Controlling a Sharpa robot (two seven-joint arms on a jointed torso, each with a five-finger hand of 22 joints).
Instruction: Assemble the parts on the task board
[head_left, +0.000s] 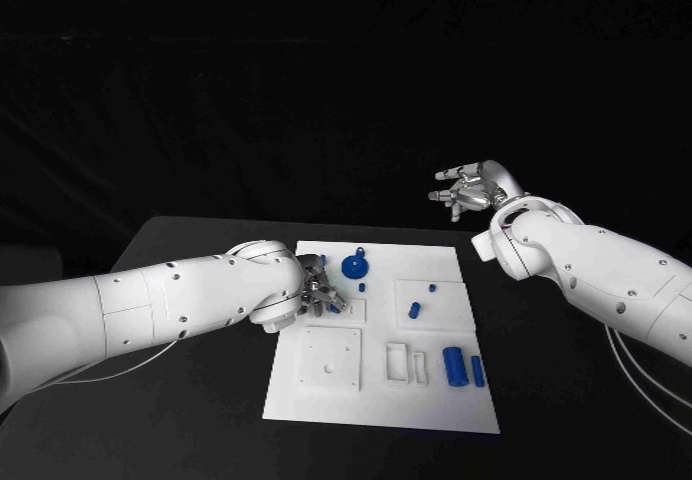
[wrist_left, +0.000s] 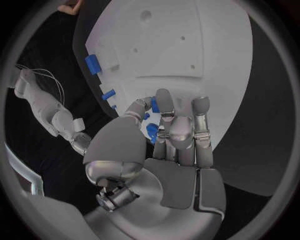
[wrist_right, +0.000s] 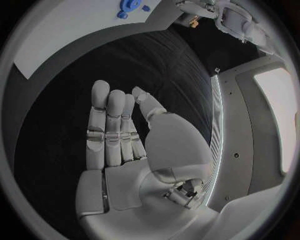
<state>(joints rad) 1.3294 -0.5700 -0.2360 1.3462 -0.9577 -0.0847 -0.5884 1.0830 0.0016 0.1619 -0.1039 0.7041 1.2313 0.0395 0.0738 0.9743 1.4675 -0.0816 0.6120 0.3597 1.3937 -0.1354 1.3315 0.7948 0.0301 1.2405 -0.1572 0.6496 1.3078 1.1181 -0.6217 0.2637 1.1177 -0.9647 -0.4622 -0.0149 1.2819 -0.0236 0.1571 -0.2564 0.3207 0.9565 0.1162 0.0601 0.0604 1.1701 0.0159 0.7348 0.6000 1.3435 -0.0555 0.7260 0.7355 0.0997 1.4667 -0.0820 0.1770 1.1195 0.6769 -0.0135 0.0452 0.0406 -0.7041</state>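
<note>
Matte black table (head_left: 188, 240), dark unlit surround. The flat white rectangular task board (head_left: 433, 400) lies mid-table, long side running away from the robot.

Left hand (head_left: 320, 293), silver, sits low over the board's left edge, fingers (wrist_left: 164, 102) curled above the plate. The left wrist view shows a small blue part (wrist_left: 152, 131) between the fingers and thumb, with another blue bit near the fingertips; whether it is truly pinched or merely touched, I cannot tell, since the fingers cover most of it.

Right hand (head_left: 469, 190) is raised beyond the board's far right corner, well apart from it, fingers loosely spread, grasping nothing; palm bare in the right wrist view.

On the board: a round blue gear-like disc (head_left: 355, 266) near the far edge, a short blue peg (head_left: 415, 309) on a raised white square, two blue cylinders (head_left: 463, 367) lying side by side near the right edge. Raised white blocks and slots sit alongside; fine detail unreadable.
</note>
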